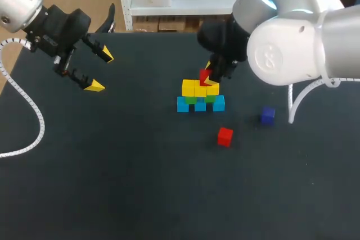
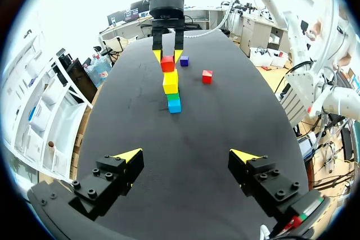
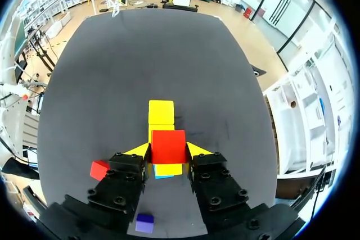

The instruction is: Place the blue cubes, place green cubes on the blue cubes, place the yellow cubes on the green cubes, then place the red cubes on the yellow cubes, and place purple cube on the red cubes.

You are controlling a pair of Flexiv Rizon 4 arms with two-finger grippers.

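While clamping 1 small red cube (image 3: 168,144) in the right gripper (image 3: 168,151) over the stacked yellow cubes (image 1: 199,88) for seating, holding the left gripper (image 2: 185,154) spread wide and clear, leaving 1 loose red cube (image 1: 225,136) and 1 purple cube (image 1: 268,115) alongside.

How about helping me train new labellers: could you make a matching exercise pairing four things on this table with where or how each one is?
Column one
1. gripped red cube
2. loose red cube
3. purple cube
4. left hand

Column two
A. open, holding nothing, far from the stack
B. on the table, farthest toward the robot's right
C. between the right hand's fingers, over the yellow cubes
D. on the table, nearer the robot than the stack

Pairs: 1-C, 2-D, 3-B, 4-A.
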